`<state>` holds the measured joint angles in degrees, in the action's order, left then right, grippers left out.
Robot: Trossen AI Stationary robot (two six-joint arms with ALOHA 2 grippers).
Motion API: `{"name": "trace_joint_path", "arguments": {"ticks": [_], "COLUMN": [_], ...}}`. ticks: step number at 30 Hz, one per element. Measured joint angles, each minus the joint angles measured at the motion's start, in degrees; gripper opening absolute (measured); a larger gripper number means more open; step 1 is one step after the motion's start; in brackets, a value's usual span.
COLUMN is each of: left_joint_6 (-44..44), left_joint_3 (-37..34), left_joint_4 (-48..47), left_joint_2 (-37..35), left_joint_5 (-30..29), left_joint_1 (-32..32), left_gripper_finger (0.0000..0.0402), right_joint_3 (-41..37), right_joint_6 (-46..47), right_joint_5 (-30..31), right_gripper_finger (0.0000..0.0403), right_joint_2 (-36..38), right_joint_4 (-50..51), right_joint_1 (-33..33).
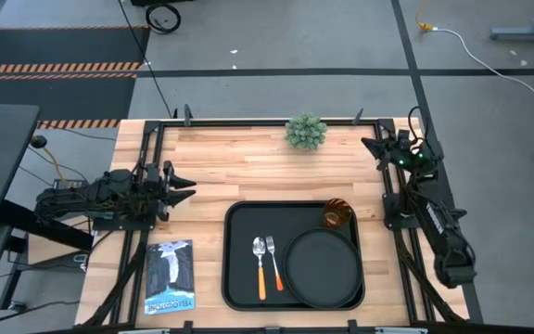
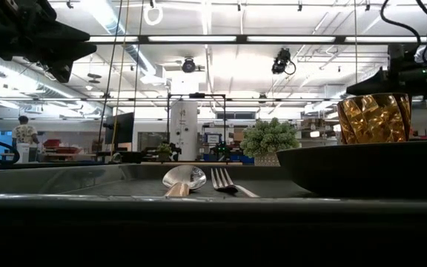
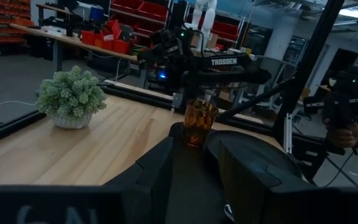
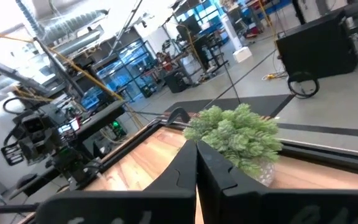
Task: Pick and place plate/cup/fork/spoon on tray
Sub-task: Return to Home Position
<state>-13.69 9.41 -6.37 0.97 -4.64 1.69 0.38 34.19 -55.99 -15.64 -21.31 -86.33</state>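
We logged plate [image 1: 323,269], cup [image 1: 337,214], fork [image 1: 273,263] and spoon [image 1: 260,266] all on the tray [image 1: 240,224], so left hand [image 1: 185,185] stood released, right hand [image 1: 371,146] clenched empty.

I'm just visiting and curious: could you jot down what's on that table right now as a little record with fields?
tray: large black rectangular tray, near table edge
on tray: round black plate; amber glass cup at a corner; orange-handled spoon and orange-handled fork side by side
off tray: small green potted plant; blue booklet
left gripper: open, empty, left of tray
right gripper: shut, empty, near plant
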Motion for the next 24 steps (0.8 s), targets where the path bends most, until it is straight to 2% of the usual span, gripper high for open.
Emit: {"name": "trace_joint_path", "arguments": {"ticks": [5, 9, 18, 24], "left_joint_6": [-0.06, -0.78, -1.62, -1.88], "left_joint_3": [0.00, 0.00, 0.00, 0.00], "left_joint_4": [0.00, 0.00, 0.02, 0.07], "left_joint_2": [0.00, 0.00, 0.00, 0.00], "left_joint_5": [-0.24, -0.24, -0.24, -0.24], "left_joint_1": [-0.02, 0.00, 0.00, -0.02], "left_gripper_finger": [0.0134, 0.0134, 0.0134, 0.0134], "right_joint_3": [0.00, 0.00, 0.00, 0.00], "right_joint_6": [1.69, 4.77, 7.33, 16.76], "right_joint_5": [-1.67, -3.23, -2.90, 1.06], "right_gripper_finger": [0.0003, 0.0003, 0.0004, 0.0003], "right_joint_2": [-0.02, -0.02, -0.04, -0.04], "right_joint_4": [-2.76, -5.14, -9.23, -20.57], "right_joint_1": [-6.20, -8.14, -6.99, -2.44]}}
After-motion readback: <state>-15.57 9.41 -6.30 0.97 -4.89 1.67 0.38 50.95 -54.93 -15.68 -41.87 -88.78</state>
